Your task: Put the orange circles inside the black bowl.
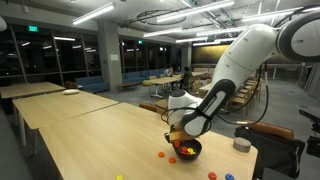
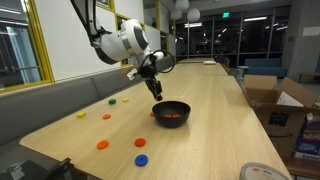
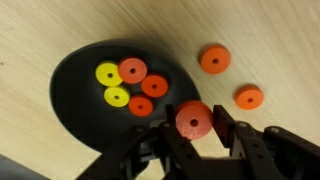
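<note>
The black bowl sits on the wooden table and shows in both exterior views. It holds three orange circles and two yellow discs. My gripper is shut on one orange circle and holds it over the bowl's near rim. In an exterior view the gripper hangs just above the bowl. Two more orange circles lie on the table beside the bowl.
Loose discs lie on the table: orange ones, a blue one, a yellow one. A small grey cylinder stands near the table edge. Cardboard boxes stand beside the table.
</note>
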Robot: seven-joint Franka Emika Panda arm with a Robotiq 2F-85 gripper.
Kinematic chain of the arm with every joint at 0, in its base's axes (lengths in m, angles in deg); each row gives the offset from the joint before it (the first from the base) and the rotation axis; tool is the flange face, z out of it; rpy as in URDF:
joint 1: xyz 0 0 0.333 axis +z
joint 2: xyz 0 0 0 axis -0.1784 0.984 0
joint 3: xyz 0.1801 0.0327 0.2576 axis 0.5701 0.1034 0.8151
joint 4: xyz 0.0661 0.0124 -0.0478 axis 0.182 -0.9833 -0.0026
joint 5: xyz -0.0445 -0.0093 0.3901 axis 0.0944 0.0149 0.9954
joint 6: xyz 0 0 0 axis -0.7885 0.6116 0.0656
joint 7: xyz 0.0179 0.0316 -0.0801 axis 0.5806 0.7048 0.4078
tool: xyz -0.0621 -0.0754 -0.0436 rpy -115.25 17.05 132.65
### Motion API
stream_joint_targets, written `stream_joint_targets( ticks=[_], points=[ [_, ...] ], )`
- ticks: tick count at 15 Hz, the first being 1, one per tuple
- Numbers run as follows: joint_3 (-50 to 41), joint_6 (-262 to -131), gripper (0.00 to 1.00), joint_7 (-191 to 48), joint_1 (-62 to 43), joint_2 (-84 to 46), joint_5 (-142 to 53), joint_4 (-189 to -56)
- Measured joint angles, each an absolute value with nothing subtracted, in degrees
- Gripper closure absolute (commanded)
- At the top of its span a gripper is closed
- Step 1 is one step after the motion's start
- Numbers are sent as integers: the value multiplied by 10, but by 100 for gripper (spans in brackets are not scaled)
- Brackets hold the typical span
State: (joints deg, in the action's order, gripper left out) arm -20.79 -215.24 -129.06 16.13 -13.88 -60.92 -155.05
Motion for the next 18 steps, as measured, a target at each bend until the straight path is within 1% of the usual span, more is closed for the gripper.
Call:
stream_joint_targets(
  ticks=[2,3,4,5,6,8,12,18],
  points=[
    [-238,-2125,74,-1374,182,-139,-660,-1552],
    [-237,-2106,33,-1409,181,-139,-683,-1552],
    [-232,-2087,31,-1434,177,-139,-698,-1551],
    [-221,-2071,26,-1446,170,-139,-703,-1551],
    [-206,-2058,19,-1449,159,-139,-704,-1551],
    [-169,-2047,1,-1446,133,-139,-704,-1551],
    [-97,-2052,0,-1377,89,-144,-703,-1551],
    [-6,-2055,0,-1228,73,-152,-659,-1551]
  ],
)
